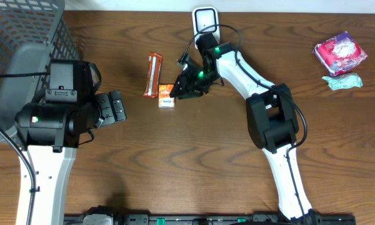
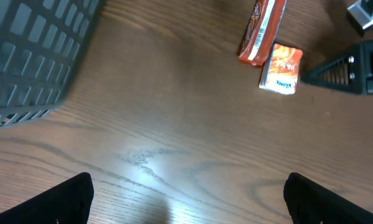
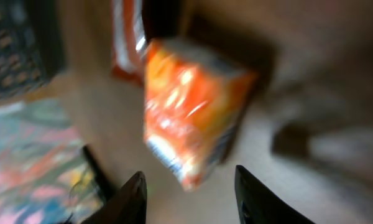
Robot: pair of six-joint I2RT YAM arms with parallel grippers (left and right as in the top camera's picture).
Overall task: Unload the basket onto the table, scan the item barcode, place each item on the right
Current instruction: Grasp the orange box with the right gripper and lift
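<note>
The wooden bench (image 1: 194, 162) carried one dark mesh basket (image 1: 25, 31) at the upper left of the overhead frame, its inside partly hidden by the left arm. The left gripper (image 1: 119, 106) hung wide open over bare wood at the left. One white scanner (image 1: 204, 19) stood at top centre. One pink packet (image 1: 340, 52) lay at the upper right, one teal wrapper (image 1: 342, 81) just below it. One orange snack bar (image 1: 153, 75) lay left of centre. One small orange box (image 1: 167, 95) lay on the bench touching the bar's lower end, just left of the right gripper (image 1: 180, 90), whose fingers stood apart, holding nothing
</note>
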